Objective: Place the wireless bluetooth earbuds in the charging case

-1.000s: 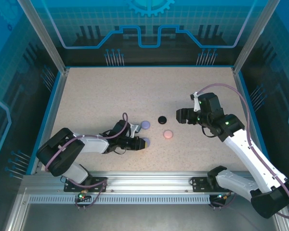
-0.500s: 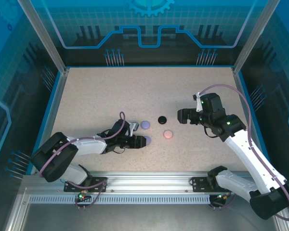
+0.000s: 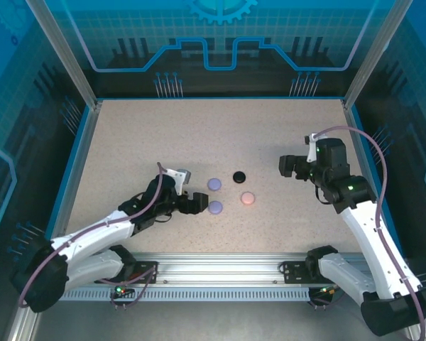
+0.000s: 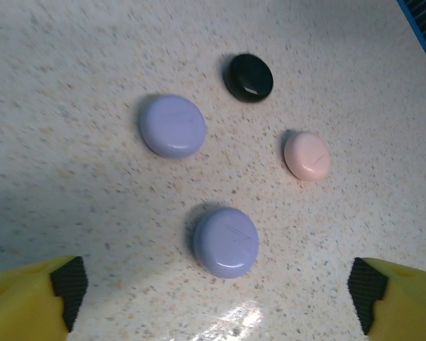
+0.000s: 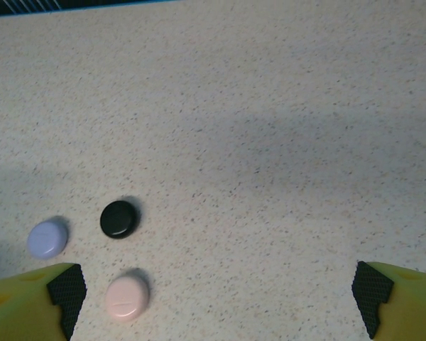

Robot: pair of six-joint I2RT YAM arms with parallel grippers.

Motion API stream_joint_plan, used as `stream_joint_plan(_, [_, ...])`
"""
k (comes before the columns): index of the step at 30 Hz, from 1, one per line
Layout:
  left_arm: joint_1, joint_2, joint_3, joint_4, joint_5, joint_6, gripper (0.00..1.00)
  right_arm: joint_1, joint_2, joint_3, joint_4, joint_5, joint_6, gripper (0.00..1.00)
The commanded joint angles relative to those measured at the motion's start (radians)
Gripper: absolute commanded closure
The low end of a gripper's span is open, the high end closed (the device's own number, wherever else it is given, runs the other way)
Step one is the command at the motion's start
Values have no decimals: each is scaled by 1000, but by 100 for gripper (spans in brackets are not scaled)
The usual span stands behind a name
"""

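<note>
Four closed round cases lie mid-counter (image 3: 128,142): near lavender case (image 3: 216,207), far lavender case (image 3: 214,184), black case (image 3: 238,176), pink case (image 3: 248,198). The left hand (image 3: 197,203), fingers wide apart, sits just beside the near lavender case. The right hand (image 3: 287,165), also spread, holds nothing.

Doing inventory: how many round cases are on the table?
4: black case farthest back, far lavender case left of it, pink case rightmost, near lavender case frontmost.
</note>
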Motion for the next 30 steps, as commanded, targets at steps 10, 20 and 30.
stream_joint_plan(10, [192,-159,54,-65,-94,157,1,-88,-130,-346,424,102,-131,0])
stream_joint_plan(20, [424,-165,23,5,-148,198,1,-138,25,-533,783,119,-176,0])
stream_joint_plan(30, [568,-146,-114,211,-238,197,1,-141,196,-665,1169,39,-264,0])
